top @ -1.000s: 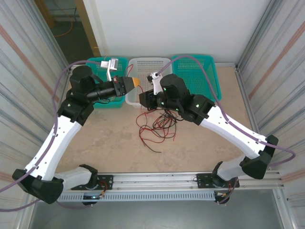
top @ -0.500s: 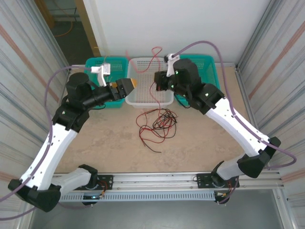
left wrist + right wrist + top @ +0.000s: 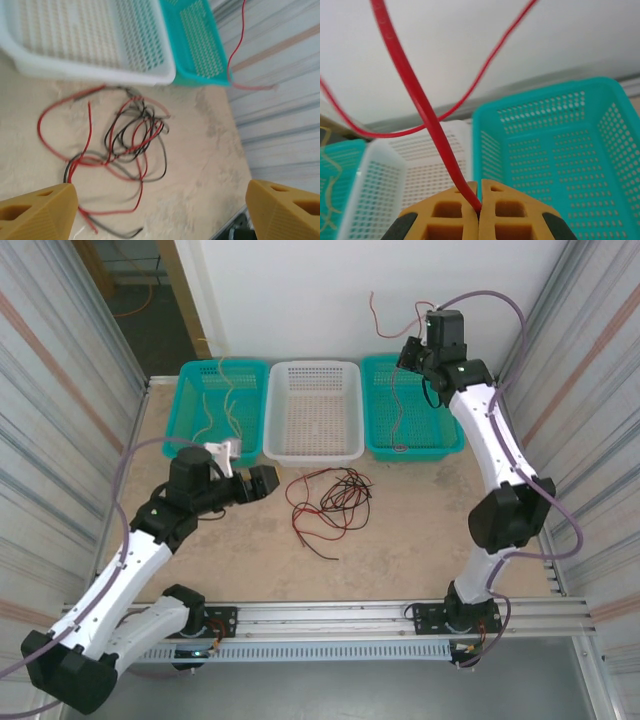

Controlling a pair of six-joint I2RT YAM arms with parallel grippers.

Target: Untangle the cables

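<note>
Three baskets sit side by side along the far edge of the table (image 3: pixel 420 510): left basket (image 3: pixel 176 410), middle basket (image 3: pixel 272 425), right basket (image 3: pixel 456 425), rims pretty much touching. A couple of loose cables (image 3: pixel 230 400) lie in the left basket. The cable pile (image 3: pixel 330 498) is on the table just in front of the middle basket. The left pincer (image 3: pixel 272 483) hovers just left of the pile. The right pincer (image 3: pixel 412 352) is up over the right basket's back edge, clamped on a lifted cable (image 3: pixel 394 405) that dangles down into that basket, far as I can tell.
</note>
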